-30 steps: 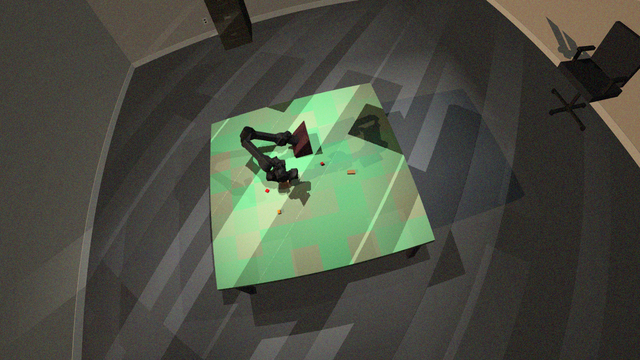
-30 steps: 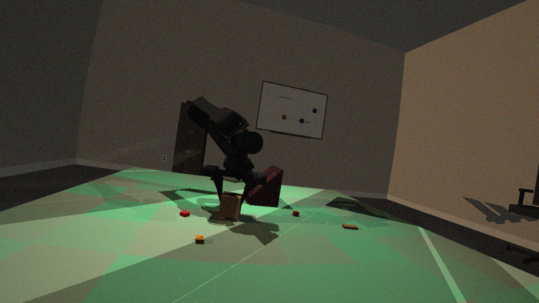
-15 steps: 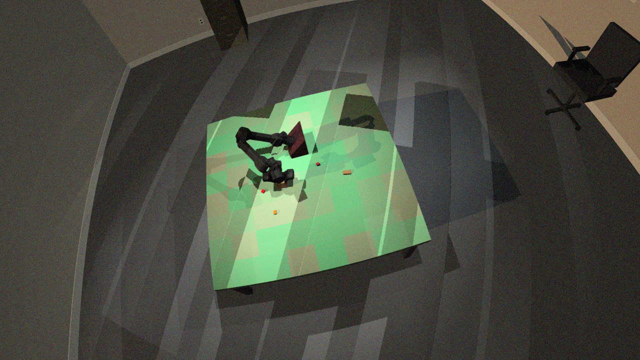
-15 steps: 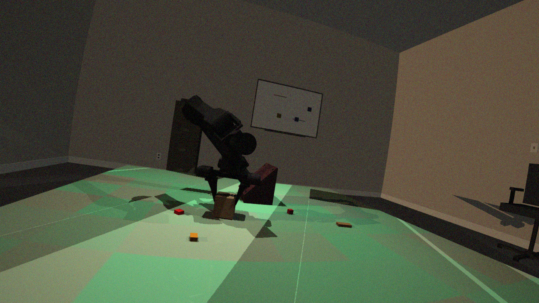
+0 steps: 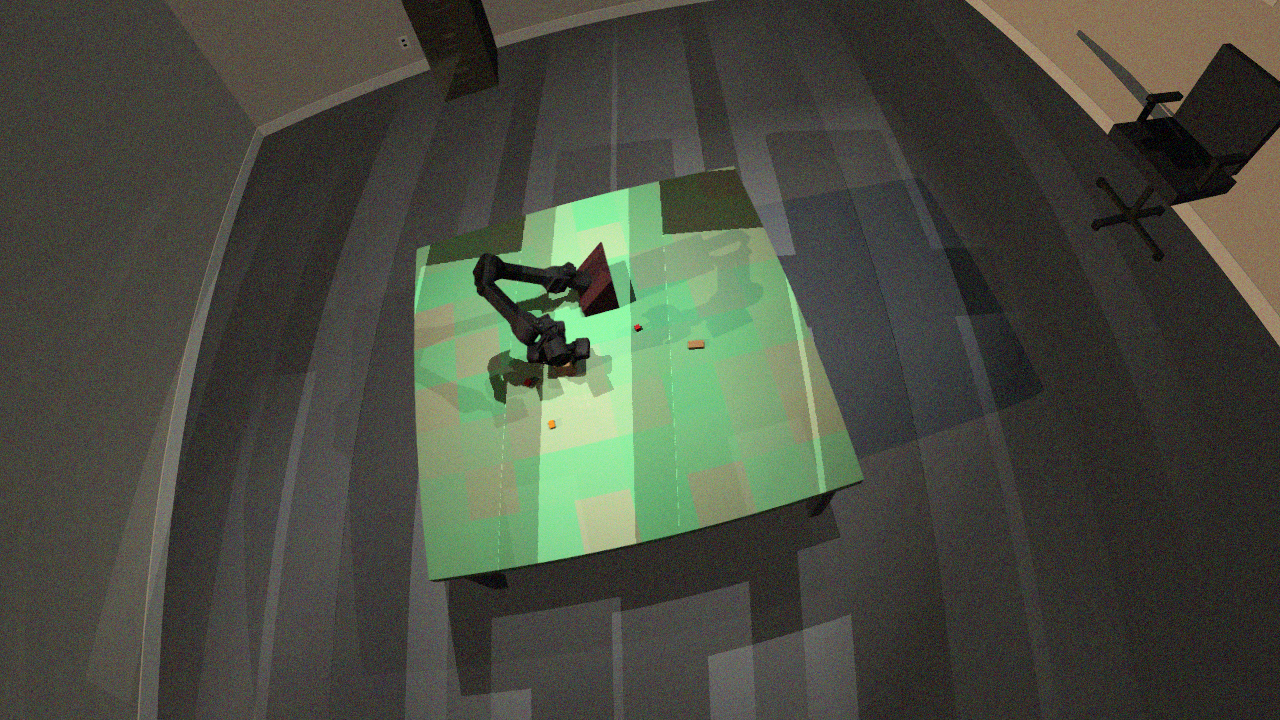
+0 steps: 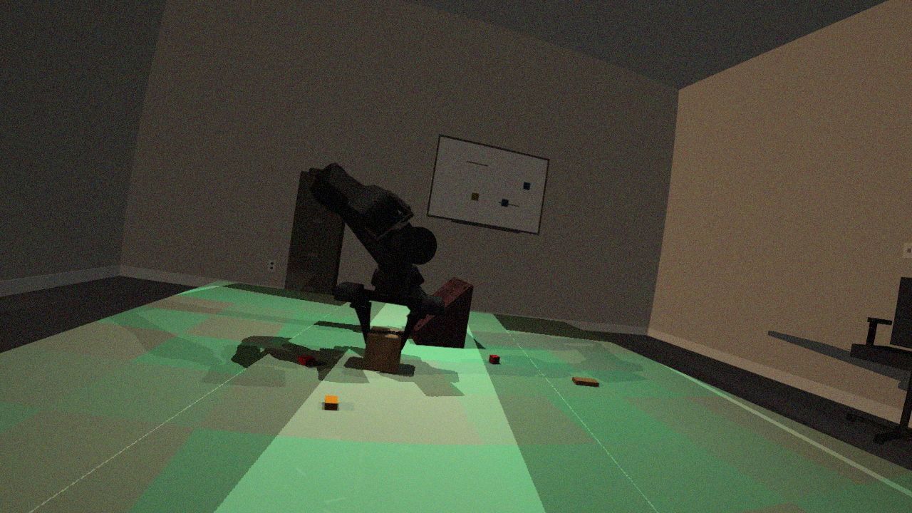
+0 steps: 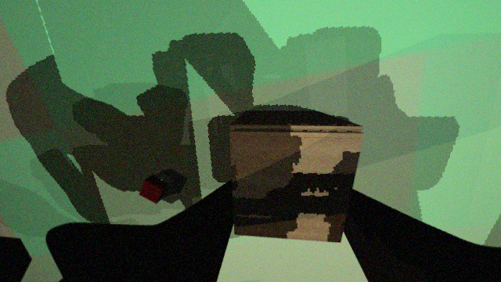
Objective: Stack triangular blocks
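My gripper (image 6: 385,348) (image 7: 282,185) points down and is shut on a tan wooden triangular block (image 6: 381,355) (image 7: 325,153), one finger at each side. Its broad, roughly square face shows in the wrist view, with a thin seam along the far edge and a dark face beyond. In the exterior view the wood between the fingers reaches down to, or very near, the table (image 5: 590,519) (image 6: 382,472). I cannot make out a second triangular block apart from this wood. Whether it lies beneath, and how any sloped faces meet, is hidden by shadow and the fingers.
A large dark red wedge (image 5: 594,282) (image 6: 454,315) stands behind, near the arm's base. One small red block (image 5: 530,382) (image 6: 306,360) (image 7: 152,189) lies left, another red block (image 5: 638,327) (image 6: 494,359) right. An orange block (image 5: 551,424) (image 6: 330,402) lies in front, a flat brown block (image 5: 696,344) (image 6: 585,382) farther right.
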Tool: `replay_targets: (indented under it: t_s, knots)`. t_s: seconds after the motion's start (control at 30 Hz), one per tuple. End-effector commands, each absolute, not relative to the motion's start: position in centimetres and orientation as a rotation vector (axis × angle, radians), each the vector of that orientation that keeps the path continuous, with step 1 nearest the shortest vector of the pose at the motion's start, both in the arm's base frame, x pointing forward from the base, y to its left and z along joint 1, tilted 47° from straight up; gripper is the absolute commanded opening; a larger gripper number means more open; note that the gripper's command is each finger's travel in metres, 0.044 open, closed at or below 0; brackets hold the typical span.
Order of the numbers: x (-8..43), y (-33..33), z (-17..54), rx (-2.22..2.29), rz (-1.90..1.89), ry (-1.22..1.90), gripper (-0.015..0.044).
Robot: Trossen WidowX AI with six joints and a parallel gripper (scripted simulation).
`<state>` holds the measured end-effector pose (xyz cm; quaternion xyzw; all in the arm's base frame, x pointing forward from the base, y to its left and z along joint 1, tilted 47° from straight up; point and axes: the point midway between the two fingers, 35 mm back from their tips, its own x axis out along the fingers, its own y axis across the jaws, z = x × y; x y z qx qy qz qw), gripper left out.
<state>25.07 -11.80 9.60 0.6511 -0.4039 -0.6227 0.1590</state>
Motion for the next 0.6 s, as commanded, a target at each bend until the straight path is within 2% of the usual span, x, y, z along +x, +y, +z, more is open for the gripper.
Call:
replay_targets:
  t_s: [0.0,0.53,0.57]
  knots:
    - [25.06,-11.89,9.62,1.858,-1.775,-1.154,0.0000]
    - [25.04,-11.93,9.57,1.857,-1.775,-1.153,0.0000]
    - [25.02,-11.86,9.52,1.861,-1.780,-1.154,0.0026]
